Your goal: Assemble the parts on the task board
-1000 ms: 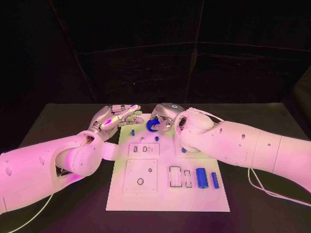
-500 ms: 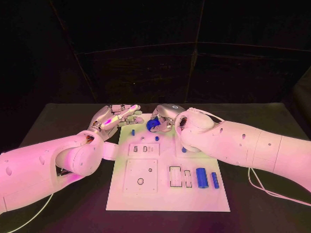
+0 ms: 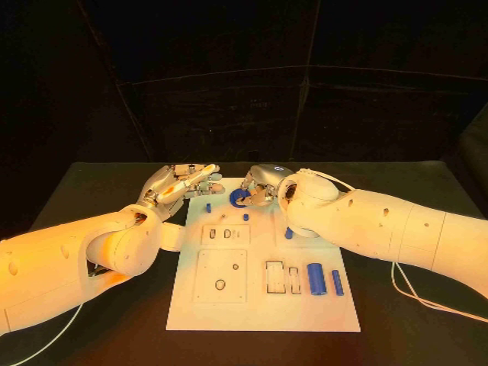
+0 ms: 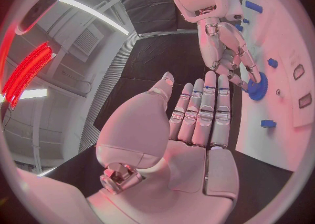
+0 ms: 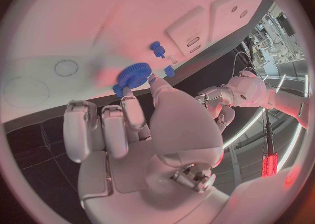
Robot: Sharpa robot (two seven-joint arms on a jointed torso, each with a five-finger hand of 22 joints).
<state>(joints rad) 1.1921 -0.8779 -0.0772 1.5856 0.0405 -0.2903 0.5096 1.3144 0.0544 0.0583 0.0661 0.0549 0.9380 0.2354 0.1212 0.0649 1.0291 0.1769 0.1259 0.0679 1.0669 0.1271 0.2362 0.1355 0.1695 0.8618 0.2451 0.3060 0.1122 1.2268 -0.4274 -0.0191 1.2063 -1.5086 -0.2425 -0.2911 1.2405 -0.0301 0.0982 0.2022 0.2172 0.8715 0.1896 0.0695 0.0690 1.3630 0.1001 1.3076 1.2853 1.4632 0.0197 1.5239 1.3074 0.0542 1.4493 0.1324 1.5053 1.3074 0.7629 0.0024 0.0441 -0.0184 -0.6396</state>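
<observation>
Blue gear [image 3: 239, 198] sits at the task board's [image 3: 264, 313] far end, pinched between the right hand's [image 3: 261, 183] thumb and fingertips, seemingly to seat it; the left hand [image 3: 181, 183] waits alongside, fingers straight, holding nothing

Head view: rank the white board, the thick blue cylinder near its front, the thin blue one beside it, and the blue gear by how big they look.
1. White board, by far the largest.
2. Thick blue cylinder.
3. Thin blue cylinder and blue gear, held by the right hand: unsure, since the gear lies farther off and partly hidden.
</observation>
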